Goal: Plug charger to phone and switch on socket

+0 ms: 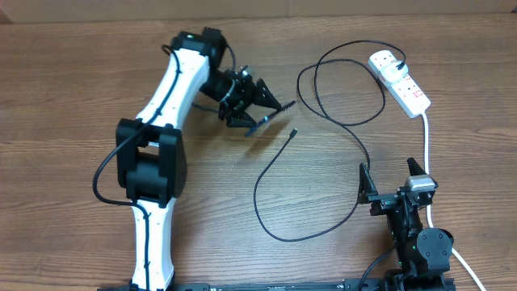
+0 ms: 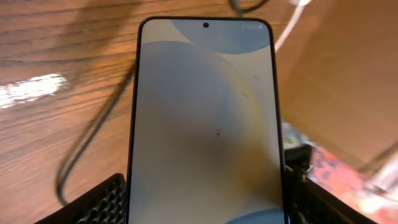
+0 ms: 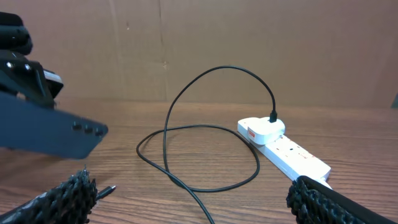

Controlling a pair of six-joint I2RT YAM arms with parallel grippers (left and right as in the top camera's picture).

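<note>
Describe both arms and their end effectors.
The left arm has white links, black joints and a loose black cable. The right arm is black with a grey block near the gripper. The left end effector and right end effector have black fingers with ribbed pads.

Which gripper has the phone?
The left gripper: the phone is clamped between its fingers. The right gripper is open and empty.
</note>
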